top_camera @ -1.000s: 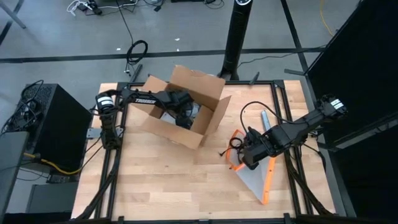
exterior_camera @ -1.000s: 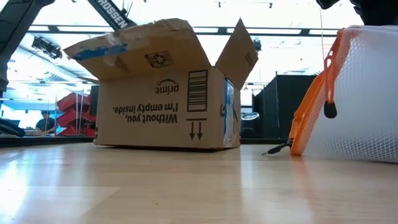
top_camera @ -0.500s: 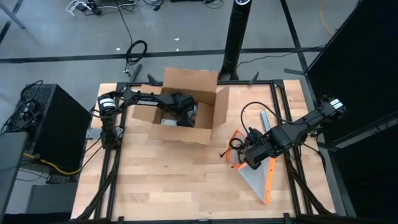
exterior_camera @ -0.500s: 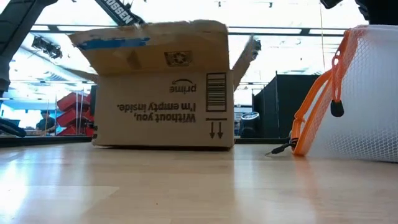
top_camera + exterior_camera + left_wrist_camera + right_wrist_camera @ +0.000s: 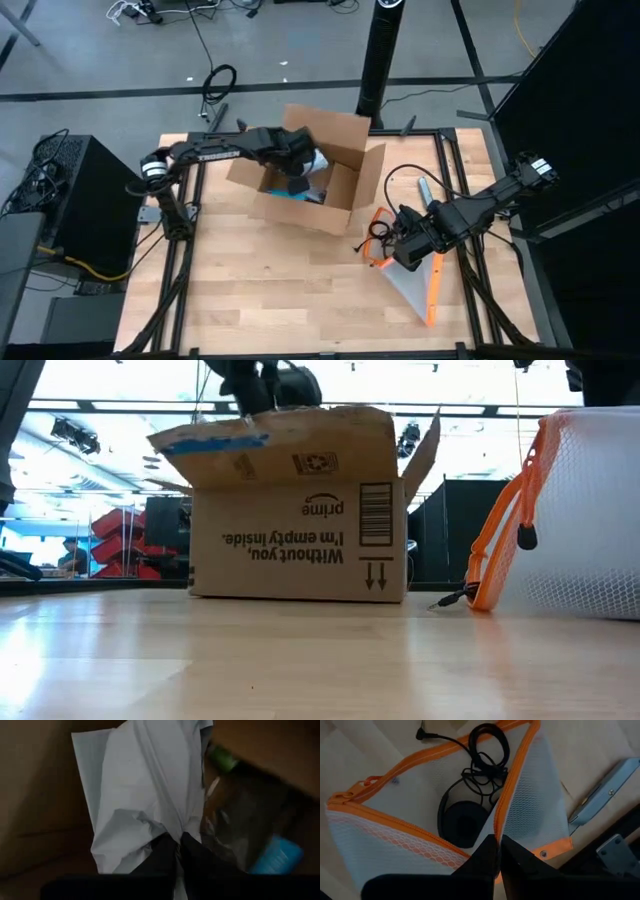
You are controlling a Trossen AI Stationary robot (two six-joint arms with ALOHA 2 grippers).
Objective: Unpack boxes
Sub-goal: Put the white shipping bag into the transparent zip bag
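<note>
The box (image 5: 312, 172) has turned and slid since half a second ago: in the high view its open top now sits a little farther right on the table (image 5: 270, 290), with the near wall angled toward the right. In the low view it has shifted right as well, so its printed side (image 5: 300, 545) now stands nearer the pouch (image 5: 570, 510). The left arm has swung too; its elbow now lies farther left and its gripper (image 5: 298, 160) has come up over the box's far left part, lifting a white bag (image 5: 314, 160) that was not showing above the rim before. The right arm and the pouch have barely moved.

One box stands at the far middle of the table, flaps open. One white bag is pinched between the left gripper's closed fingers (image 5: 192, 862); in the left wrist view the bag (image 5: 145, 795) hangs crumpled over the box's inside. Deeper in the box lie one blue item (image 5: 275, 855), one green-capped thing (image 5: 222, 759) and a clear wrapped bundle, too dim to make out.

One pouch lies right of the box, near the table's right edge. The right gripper (image 5: 408, 247) is closed on its orange-edged mouth (image 5: 512, 795), holding it raised. Inside the mesh are one black round object (image 5: 462, 822) and one coiled black cable (image 5: 487, 750). One grey tool (image 5: 605, 787) lies on the table just beside the pouch.
</note>
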